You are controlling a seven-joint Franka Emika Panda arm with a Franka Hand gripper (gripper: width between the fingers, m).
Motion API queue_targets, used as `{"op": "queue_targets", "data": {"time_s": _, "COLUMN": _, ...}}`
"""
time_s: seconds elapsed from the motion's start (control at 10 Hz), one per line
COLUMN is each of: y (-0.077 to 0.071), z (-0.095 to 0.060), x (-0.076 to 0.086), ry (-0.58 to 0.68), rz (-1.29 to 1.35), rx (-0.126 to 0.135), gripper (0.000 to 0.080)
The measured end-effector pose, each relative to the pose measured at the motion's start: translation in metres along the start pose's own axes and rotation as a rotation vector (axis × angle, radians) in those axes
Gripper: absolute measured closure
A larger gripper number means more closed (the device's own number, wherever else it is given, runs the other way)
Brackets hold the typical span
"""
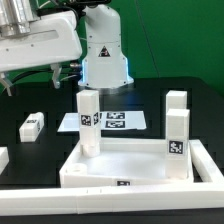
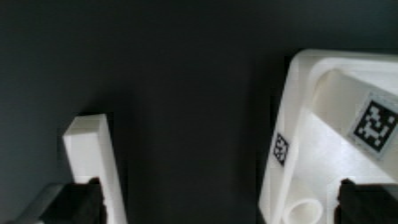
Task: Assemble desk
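Observation:
The white desk tabletop (image 1: 140,168) lies at the front with its raised rim up. Three white legs stand in it: one at the left (image 1: 90,122) and two at the right (image 1: 177,146) (image 1: 176,104). A loose leg (image 1: 32,124) lies on the dark table at the exterior view's left. The arm's hand (image 1: 40,45) hangs high at the upper left. In the wrist view my gripper (image 2: 217,210) is open and empty above the dark table. It is between a narrow white piece (image 2: 93,165) and a wider white part with tags (image 2: 338,130). I cannot tell which part that is.
The marker board (image 1: 110,121) lies flat behind the tabletop, in front of the robot base (image 1: 105,62). Another white piece (image 1: 3,158) shows at the exterior view's left edge. The table top is black, with a green wall behind.

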State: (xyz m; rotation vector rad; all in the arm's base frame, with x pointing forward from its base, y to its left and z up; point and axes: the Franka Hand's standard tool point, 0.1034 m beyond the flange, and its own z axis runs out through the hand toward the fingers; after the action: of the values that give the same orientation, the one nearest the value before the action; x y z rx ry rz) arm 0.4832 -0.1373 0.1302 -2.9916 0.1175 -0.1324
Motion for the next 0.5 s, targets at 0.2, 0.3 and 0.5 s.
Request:
{"op": "queue_targets", "data": {"time_s": 0.2, "y": 0.0, "z": 0.002, "x": -0.002, "ry": -0.017, "rz": -0.007, "rx": 0.003, "gripper": 0.0151}}
{"op": "queue_targets", "data": {"time_s": 0.3, "y": 0.0, "z": 0.003, "x": -0.003, "ry": -0.023, "rz": -0.006, "rx": 0.002, "gripper": 0.0151}}
{"op": "queue_targets", "data": {"time_s": 0.5, "y": 0.023, "z": 0.024, "x": -0.012, "ry": -0.197, "rz": -0.026, "rx": -0.028, "gripper": 0.0151}}
